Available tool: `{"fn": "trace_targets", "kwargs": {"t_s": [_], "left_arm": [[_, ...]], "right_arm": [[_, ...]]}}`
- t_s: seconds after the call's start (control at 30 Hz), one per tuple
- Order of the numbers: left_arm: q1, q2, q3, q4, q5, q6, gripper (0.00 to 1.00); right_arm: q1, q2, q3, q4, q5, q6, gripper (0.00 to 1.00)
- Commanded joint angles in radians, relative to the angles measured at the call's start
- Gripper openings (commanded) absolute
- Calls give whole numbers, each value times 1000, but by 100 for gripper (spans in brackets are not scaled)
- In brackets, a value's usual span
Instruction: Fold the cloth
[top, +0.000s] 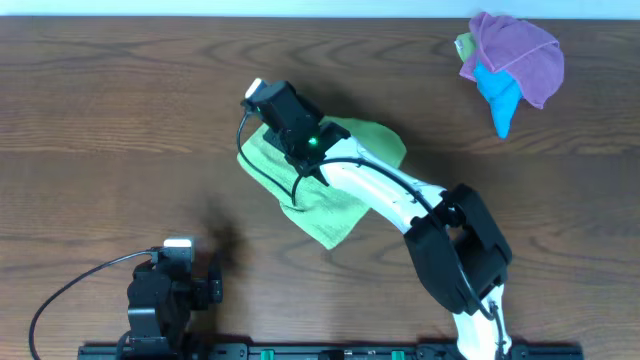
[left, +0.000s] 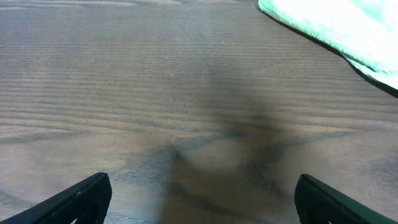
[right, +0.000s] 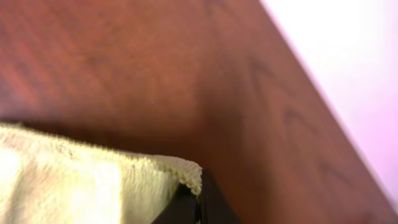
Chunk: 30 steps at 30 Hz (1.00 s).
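Fold step 1, judged: right gripper (top: 256, 100) pinches the far-left corner of the crumpled light-green terry cloth (top: 325, 212) lying mid-way across the brown wooden table (top: 120, 150); left gripper (left: 202, 202) idle near-left, fingers spread; next move calls for dragging that corner a little way and letting it go.

I see dark wood table (top: 120, 120). Crumpled heap (top: 512, 62) of purple, blue, green rags at table's far right corner.

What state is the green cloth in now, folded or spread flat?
Partly folded: the green cloth lies in uneven layers, one edge raised in the right gripper.
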<state>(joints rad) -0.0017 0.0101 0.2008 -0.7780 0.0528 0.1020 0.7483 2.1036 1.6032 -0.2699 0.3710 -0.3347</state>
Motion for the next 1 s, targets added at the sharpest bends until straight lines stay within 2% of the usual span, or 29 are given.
{"fn": "trace_targets", "kwargs": {"t_s": [0.0, 0.33, 0.4, 0.47, 0.57, 0.6, 0.77, 0.97], "left_arm": [[3, -6, -21, -32, 23, 2, 95], [3, -6, -21, -32, 23, 2, 95], [3, -6, -21, -32, 23, 2, 95], [3, -6, -21, -32, 23, 2, 95], [3, -6, -21, -32, 26, 2, 95], [3, -6, -21, -32, 26, 2, 95], [3, -6, -21, -25, 32, -5, 95], [3, -6, -21, 49, 187, -84, 95]], "right_arm": [[-19, 2, 11, 30, 144, -49, 1], [-150, 2, 11, 35, 253, -56, 2], [-163, 2, 11, 39, 252, -56, 10], [-173, 2, 11, 59, 249, -55, 29], [-181, 3, 11, 98, 253, -55, 66], [-182, 3, 11, 113, 265, -56, 72], [-186, 3, 11, 158, 409, -56, 79], [-190, 3, 11, 155, 594, -55, 84]]}}
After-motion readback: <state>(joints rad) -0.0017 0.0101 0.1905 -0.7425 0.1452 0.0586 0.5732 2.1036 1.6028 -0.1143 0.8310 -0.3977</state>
